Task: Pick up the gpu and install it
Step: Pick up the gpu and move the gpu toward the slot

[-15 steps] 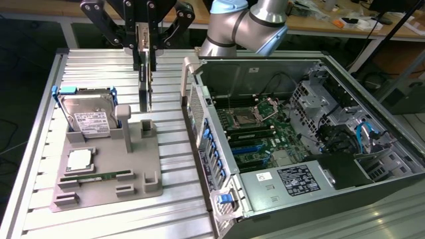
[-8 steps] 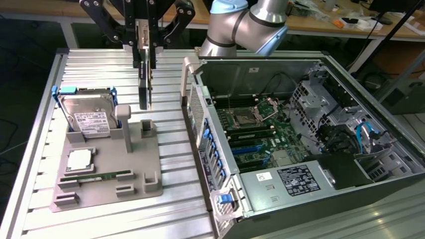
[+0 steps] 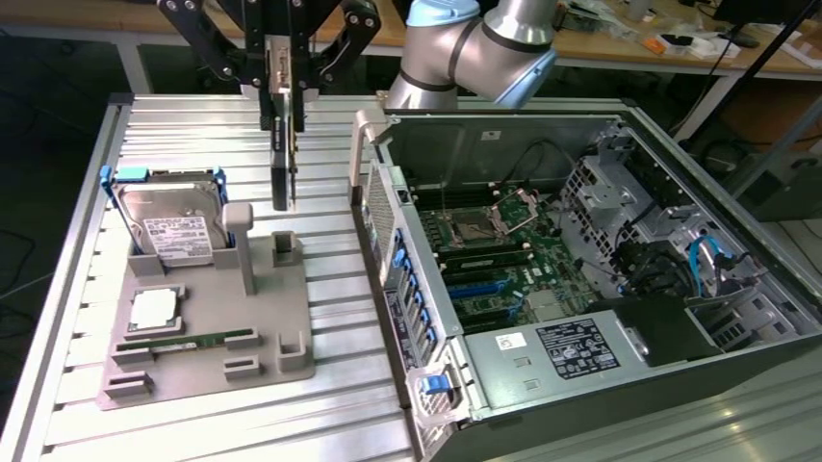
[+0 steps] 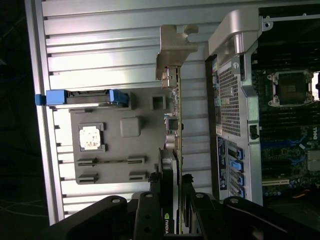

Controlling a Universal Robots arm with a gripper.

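Tool grips the gpu, long axis vertical, its silver end towards the top in both views.

Ribbed aluminium desk here, catching bright glare at five o'clock in the exterior view. Behind it, twelve to one o'clock, a wooden desk scattered with clutter. Dark floor at nine o'clock.
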